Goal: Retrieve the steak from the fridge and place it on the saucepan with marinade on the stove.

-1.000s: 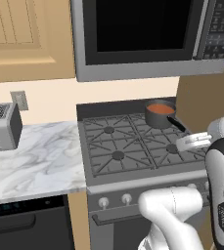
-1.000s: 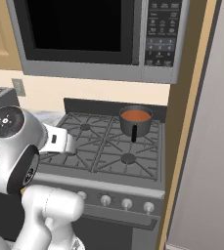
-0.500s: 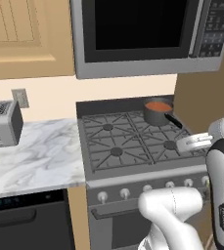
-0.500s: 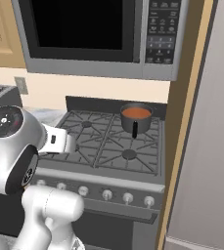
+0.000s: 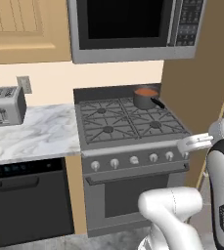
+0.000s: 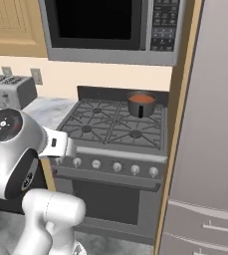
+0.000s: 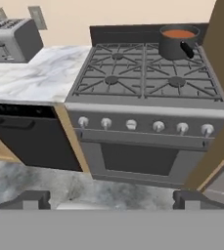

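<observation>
Low in the hand view my two-finger gripper stands wide, holding nothing. Beyond it, the grey gas stove carries the small dark saucepan of orange-red marinade upper right. I see no steak; the tall grey fridge, right, looks closed, so nearly everything remains.
</observation>
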### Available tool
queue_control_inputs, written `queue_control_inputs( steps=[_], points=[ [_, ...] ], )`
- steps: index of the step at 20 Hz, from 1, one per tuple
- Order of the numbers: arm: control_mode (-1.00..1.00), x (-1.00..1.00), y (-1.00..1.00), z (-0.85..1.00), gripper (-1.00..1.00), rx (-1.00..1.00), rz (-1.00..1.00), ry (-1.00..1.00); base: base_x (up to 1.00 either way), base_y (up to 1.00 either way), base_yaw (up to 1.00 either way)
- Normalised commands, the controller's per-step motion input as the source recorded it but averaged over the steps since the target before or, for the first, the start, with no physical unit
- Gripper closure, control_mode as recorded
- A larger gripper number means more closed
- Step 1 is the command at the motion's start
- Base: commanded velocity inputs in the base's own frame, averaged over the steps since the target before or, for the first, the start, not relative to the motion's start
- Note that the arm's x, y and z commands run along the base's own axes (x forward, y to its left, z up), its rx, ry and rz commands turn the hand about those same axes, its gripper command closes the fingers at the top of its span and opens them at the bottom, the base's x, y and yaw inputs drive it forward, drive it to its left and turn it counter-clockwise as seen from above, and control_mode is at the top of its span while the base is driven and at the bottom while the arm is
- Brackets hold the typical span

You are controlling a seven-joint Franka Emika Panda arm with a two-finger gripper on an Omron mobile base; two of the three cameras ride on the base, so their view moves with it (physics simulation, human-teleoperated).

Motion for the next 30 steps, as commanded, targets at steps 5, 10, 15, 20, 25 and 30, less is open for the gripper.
queue_control_inputs(
  steps=[5, 10, 15, 20, 25, 30],
  points=[
    [1.00, 0.00, 0.00, 0.00, -1.00, 0.00, 0.00, 0.00, -0.66, -0.59, -0.01],
    [1.00, 0.00, 0.00, 0.00, -1.00, 0.00, 0.00, 0.00, -0.48, -0.99, 0.00],
    [1.00, 0.00, 0.00, 0.00, -1.00, 0.00, 0.00, 0.00, -0.28, -1.00, 0.00],
    [1.00, 0.00, 0.00, 0.00, -1.00, 0.00, 0.00, 0.00, -0.06, -1.00, 0.00],
    [1.00, 0.00, 0.00, 0.00, -1.00, 0.00, 0.00, 0.00, 0.00, -1.00, 0.00],
    [1.00, 0.00, 0.00, 0.00, -1.00, 0.00, 0.00, 0.00, 0.00, -0.53, 0.00]
  ],
)
